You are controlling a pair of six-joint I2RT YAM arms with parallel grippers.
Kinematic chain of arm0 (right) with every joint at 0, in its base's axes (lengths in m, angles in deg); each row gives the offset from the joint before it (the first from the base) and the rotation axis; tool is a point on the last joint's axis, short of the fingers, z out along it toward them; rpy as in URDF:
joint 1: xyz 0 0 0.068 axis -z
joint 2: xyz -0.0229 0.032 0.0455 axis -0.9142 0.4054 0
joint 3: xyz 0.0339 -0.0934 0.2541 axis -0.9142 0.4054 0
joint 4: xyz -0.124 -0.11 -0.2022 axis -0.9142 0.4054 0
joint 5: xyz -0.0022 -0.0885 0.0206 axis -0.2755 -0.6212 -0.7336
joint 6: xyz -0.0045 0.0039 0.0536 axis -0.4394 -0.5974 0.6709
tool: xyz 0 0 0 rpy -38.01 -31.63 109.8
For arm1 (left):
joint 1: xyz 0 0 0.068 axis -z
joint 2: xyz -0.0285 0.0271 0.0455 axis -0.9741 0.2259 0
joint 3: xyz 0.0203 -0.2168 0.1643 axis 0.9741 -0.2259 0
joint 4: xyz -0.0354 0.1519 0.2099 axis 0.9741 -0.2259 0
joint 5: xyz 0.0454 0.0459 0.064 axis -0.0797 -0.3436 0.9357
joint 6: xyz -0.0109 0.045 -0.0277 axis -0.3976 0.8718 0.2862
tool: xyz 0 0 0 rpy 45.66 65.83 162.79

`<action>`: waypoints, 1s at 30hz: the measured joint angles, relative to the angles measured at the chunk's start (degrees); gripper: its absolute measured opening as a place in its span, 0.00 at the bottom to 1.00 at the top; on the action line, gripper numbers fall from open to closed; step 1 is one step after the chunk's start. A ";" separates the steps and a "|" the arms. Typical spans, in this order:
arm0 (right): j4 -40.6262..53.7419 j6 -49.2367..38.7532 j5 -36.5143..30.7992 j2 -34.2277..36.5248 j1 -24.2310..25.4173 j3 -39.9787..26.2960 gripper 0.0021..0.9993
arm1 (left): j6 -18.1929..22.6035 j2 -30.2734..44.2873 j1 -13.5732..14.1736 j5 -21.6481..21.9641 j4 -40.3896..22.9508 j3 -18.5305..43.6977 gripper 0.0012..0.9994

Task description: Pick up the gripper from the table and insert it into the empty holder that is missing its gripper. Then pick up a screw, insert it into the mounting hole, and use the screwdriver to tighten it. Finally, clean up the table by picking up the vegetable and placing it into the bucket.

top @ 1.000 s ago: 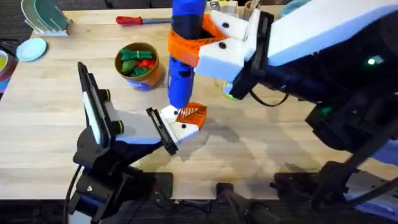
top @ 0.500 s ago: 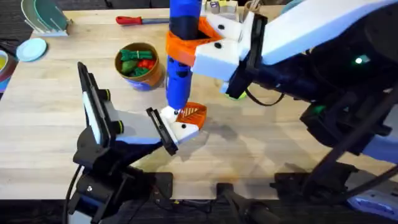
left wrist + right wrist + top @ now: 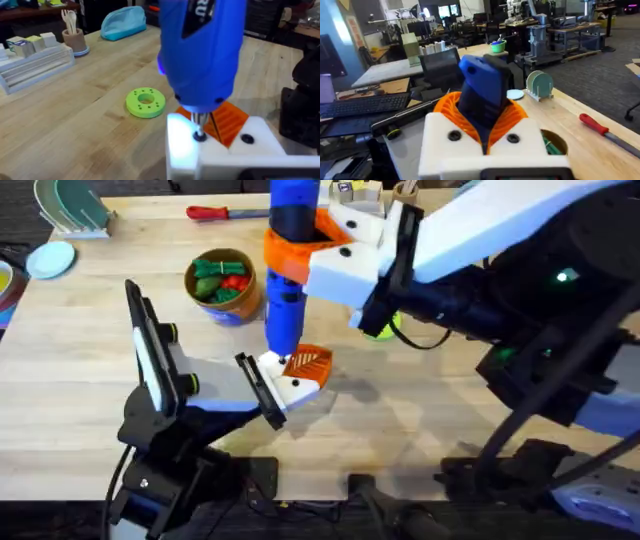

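My right gripper (image 3: 292, 258) is shut on the blue screwdriver (image 3: 290, 280), holding it upright between orange pads (image 3: 447, 107). Its bit rests on a screw (image 3: 199, 135) in the white holder (image 3: 260, 145). The orange gripper (image 3: 309, 363) sits in that holder, which is part of my left gripper (image 3: 285, 377) low over the table's middle. The tan bucket (image 3: 243, 298) stands at the back left of it and holds green and red toy vegetables. The task's loose vegetable is hidden.
A red-handled tool (image 3: 215, 213) lies at the far edge. A green disc with holes (image 3: 145, 102) lies just beyond the holder, half under my right arm (image 3: 500, 240). A blue pouch (image 3: 123, 22) and a cup of utensils (image 3: 74, 37) stand farther back.
My right arm has drifted slightly to the left with the screwdriver, whose bit stays on the holder. The left arm has not moved.
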 joint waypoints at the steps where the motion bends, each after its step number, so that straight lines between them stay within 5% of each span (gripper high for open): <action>1: -0.06 0.01 0.00 0.07 -0.02 0.00 0.02 | 0.01 0.00 0.00 -0.01 0.00 0.00 0.00; 20: -0.60 0.21 -0.16 0.16 -0.13 0.00 0.02 | 0.00 0.00 0.00 -0.01 0.01 0.00 0.00; 30: -14.84 2.45 0.52 1.05 3.74 0.01 0.02 | 0.01 0.00 0.00 -0.01 0.02 0.00 0.00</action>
